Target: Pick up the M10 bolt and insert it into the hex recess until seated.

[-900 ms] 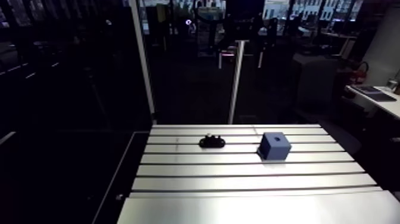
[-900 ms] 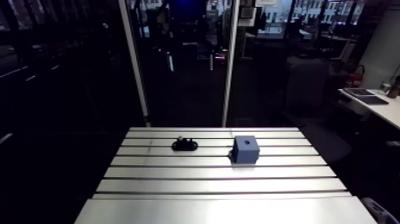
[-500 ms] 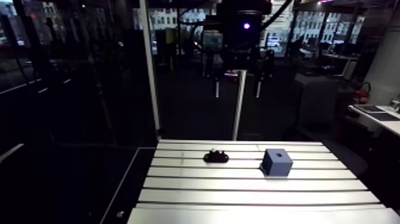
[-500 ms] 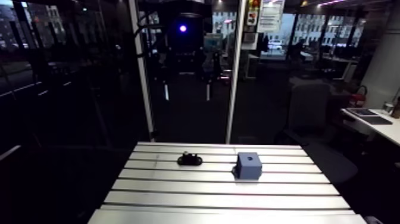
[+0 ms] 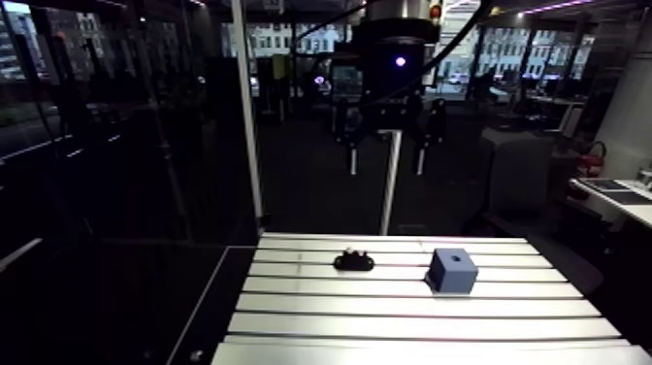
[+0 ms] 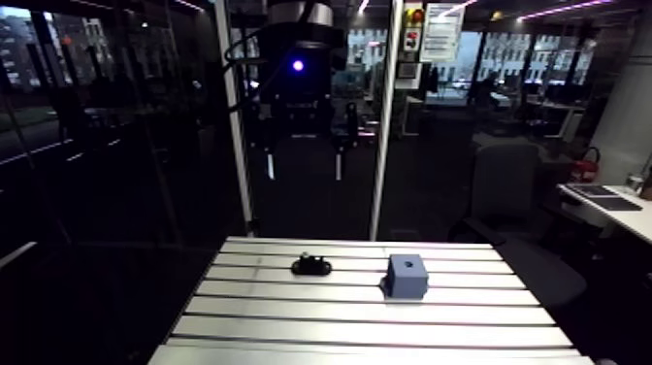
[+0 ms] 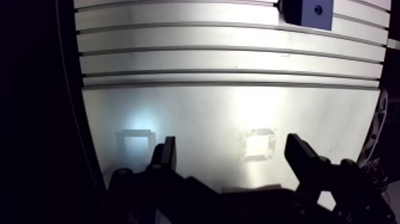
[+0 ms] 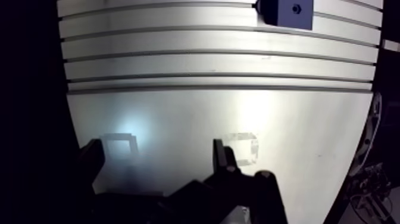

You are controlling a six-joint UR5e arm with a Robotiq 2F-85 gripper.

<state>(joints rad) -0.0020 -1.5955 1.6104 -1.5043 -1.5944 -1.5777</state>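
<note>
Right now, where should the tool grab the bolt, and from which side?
Probably take the bolt by its pale top end, which pokes up from the black holder, coming straight down from above: the holder covers the rest. The tool is open and empty.

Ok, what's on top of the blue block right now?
Nothing rests on the blue block: its top face is bare except for a small dark recess. How deep that goes is hidden in shadow. The bolt stands apart, on a black holder.
</note>
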